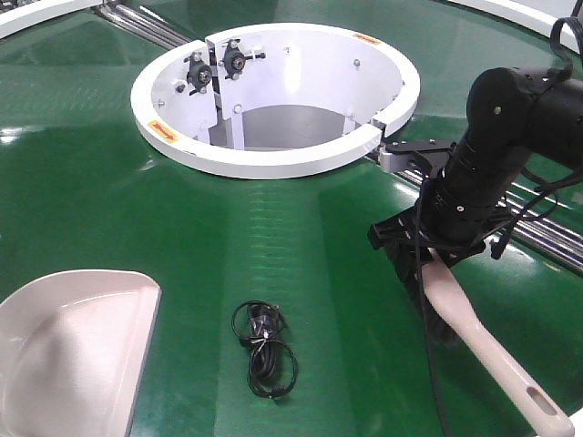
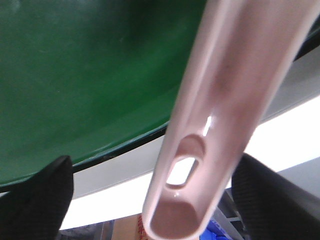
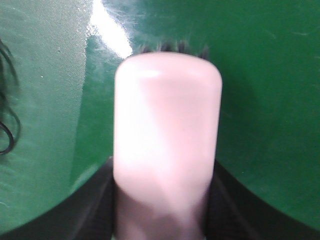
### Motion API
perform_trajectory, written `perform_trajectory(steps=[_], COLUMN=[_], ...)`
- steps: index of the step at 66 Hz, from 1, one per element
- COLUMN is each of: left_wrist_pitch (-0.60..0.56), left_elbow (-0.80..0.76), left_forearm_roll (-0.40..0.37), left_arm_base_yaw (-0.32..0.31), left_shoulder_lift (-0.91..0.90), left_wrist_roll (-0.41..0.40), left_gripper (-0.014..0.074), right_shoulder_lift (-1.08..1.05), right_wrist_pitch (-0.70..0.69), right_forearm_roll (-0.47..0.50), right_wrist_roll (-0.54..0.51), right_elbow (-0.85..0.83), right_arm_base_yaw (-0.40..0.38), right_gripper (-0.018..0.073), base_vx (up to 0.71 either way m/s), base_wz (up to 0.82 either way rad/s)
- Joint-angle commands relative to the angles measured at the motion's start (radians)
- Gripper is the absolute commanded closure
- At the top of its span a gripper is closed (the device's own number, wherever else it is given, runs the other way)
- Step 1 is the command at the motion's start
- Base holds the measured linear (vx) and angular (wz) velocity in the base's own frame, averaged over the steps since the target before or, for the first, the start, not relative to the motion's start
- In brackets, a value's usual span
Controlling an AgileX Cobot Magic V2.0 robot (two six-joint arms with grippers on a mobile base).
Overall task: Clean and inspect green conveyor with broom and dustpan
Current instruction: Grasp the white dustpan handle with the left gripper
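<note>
Pale pink, dark-bristled broom [image 1: 483,346] clamped in right jaws over green conveyor [image 1: 273,228]; left jaws' grip unclear.

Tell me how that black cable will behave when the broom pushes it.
The cable looks thin and loosely coiled, so it will probably flop and deform rather than slide whole. It seems light, and the belt is glossy, so it should move easily. Loops might snag on the broom.

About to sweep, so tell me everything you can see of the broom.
The broom is pale pink-beige glossy plastic, flat, with a slot near the handle end and dark bristles at its head. The right pincer grips it near the head; it slants over the conveyor, handle end toward the camera.
</note>
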Motion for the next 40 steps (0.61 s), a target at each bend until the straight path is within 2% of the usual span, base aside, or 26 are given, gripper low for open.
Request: perform_trajectory(steps=[1,8,17,26,40], left_wrist_pitch=[0.036,0.036,0.036,0.036,0.036], left_elbow=[-0.027,-0.027,-0.027,-0.027,-0.027], left_forearm_roll=[0.040,0.046,0.045,0.046,0.016], left_arm_base_yaw=[0.002,0.006,0.014,0.014,0.014], left_shoulder_lift=[-0.020,0.001,0.012,0.011,0.011], left_wrist_roll=[0.002,0.002,0.002,-0.003,-0.048], left_gripper=[0.0008,0.0034,0.0132,0.0293,0.0622], right_shoulder_lift=[-0.049,-0.049,-0.049,-0.049,-0.049], right_wrist_pitch=[0.055,0.055,0.056,0.056,0.056], right_forearm_roll=[0.003,0.003,0.003,0.003,0.003], right_wrist_roll=[-0.010,-0.010,-0.010,-0.010,-0.010], right_elbow=[-0.032,-0.032,-0.032,-0.032,-0.032], right_arm_base_yaw=[-0.002,-0.002,-0.002,-0.002,-0.002], right_gripper=[0.0565,0.0565,0.0565,0.0565,0.0565], base_vx=[0.00,0.00,0.00,0.00,0.00], base_wz=[0.00,0.00,0.00,0.00,0.00])
